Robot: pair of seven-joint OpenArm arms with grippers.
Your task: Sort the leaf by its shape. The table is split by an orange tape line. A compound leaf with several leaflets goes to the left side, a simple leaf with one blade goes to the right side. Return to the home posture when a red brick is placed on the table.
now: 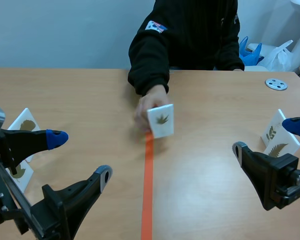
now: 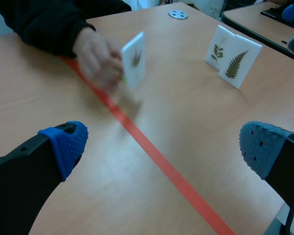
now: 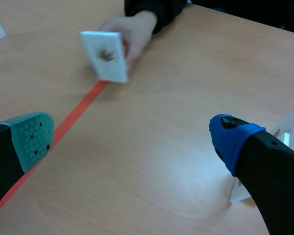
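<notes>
At the far end of the orange tape line (image 1: 148,190), a white leaf card (image 1: 160,120) stands upright with its printed face toward me. A person's hand (image 1: 149,104) grips it from behind, and I cannot tell whether its lower edge touches the table (image 1: 205,200). It sits right over the dividing line, so I judge it is being presented for me to sort and belongs to neither side yet. The brown leaf on it is blurred. It looks like one lobed blade, but I would not swear to it. Nothing is mine to take while the hand has it, which is why my left gripper (image 2: 161,144) hangs low and near me with its jaws spread wide and nothing between them. My right gripper (image 3: 132,137) is just as wide and just as empty. Both are well apart from the card, leaving the middle free for the person. Further out, two cards (image 1: 19,150) stand near my left gripper, their prints too small to read. Two more (image 2: 232,58) stand on the right side, one with a fern frond and one with a sprig of leaflets. I see no red brick, so I judge there is no call for the home posture.
</notes>
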